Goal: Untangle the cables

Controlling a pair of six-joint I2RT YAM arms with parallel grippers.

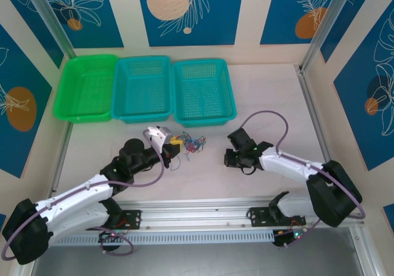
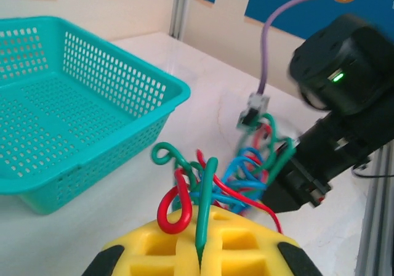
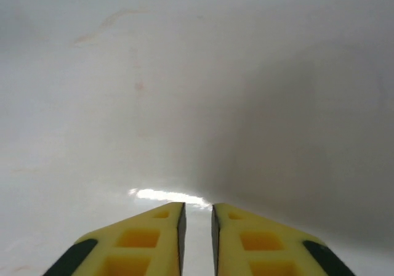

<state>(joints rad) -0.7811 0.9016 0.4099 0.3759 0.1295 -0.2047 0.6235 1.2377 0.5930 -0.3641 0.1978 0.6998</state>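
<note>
the cables (image 2: 228,177) are a loose knot of thin, glossy, rubbery wires in green, red and blue, looping and curling over each other. the bundle rises straight out from the tips of the left gripper (image 2: 200,251) and spreads ahead of it; in the top view the cables (image 1: 191,144) sit just past the left gripper (image 1: 174,142), between it and the right gripper (image 1: 233,160). one green strand runs down into the seam where the left jaws' yellow, waffle-moulded foam pads (image 2: 154,248) meet, and a red loop curls over the pad's edge beside it; those jaws are pressed together on the strand.

the right gripper (image 3: 197,220) has the same yellow pads nearly together, with a thin slit between them and nothing in it, over the smooth, pale table (image 3: 184,91).

a teal plastic basket (image 2: 92,103) with perforated walls stands ahead and to the left of the left jaws; from above it is one of three in a row, green basket (image 1: 86,88) at the far left.

the left arm reaches forward, raised well above the table, wrist turned toward the knot. the right arm bends inward, its gripper tipped down.
</note>
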